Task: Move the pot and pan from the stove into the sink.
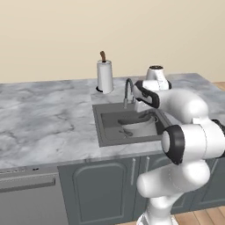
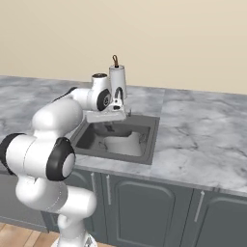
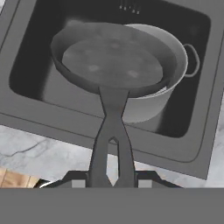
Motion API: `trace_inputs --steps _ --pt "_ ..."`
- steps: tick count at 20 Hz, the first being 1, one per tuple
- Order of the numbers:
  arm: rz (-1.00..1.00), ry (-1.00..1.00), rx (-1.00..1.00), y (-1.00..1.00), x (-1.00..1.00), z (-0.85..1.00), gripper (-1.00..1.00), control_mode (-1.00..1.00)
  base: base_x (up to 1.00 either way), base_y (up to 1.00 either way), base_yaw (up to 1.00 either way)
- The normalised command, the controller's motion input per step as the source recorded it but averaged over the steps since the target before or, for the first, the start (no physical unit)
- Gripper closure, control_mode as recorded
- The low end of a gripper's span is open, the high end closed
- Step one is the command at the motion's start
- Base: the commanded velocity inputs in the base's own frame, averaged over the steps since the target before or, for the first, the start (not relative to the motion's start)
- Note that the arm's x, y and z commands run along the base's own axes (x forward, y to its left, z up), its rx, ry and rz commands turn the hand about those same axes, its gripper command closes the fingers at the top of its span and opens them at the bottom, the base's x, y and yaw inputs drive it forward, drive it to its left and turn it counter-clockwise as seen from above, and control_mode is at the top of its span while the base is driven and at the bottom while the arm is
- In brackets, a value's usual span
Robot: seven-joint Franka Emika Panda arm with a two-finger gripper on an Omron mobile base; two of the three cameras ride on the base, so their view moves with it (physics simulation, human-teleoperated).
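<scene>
My gripper [image 3: 111, 177] is shut on the short straight handle of the pan [image 3: 109, 59], a shallow dark grey skillet. I hold it roughly level over the sink [image 3: 43, 116], right above the pot [image 3: 175, 50]. The silver-grey pot stands upright in the basin, one loop handle showing on its side; the pan hides most of its opening. From the left base camera the pan [image 1: 132, 120] hangs above the pot [image 1: 143, 128] inside the sink [image 1: 99, 132], below my gripper [image 1: 143, 112]. On the right base camera the pot [image 2: 123, 144] sits in the sink [image 2: 149, 144]. The stove is out of view.
A curved faucet [image 1: 128, 90] rises at the back rim of the sink, close to my hand. A paper towel roll [image 1: 104, 77] stands behind it on the grey marble counter [image 1: 44, 118]. Grey cabinets and a dishwasher front [image 1: 26, 193] lie below.
</scene>
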Motion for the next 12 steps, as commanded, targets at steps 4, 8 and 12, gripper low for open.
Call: trace_inputs --steps 4,8,12 --pt "0.04 0.0 0.0 0.0 0.3 -0.29 1.0 -1.0 0.0 0.0 0.0" --pt "0.03 0.0 0.0 -0.01 0.35 -0.26 1.0 -1.0 0.0 0.0 0.0" --pt "0.03 0.0 0.0 -0.04 0.34 -0.25 1.0 -1.0 0.0 0.0 0.0"
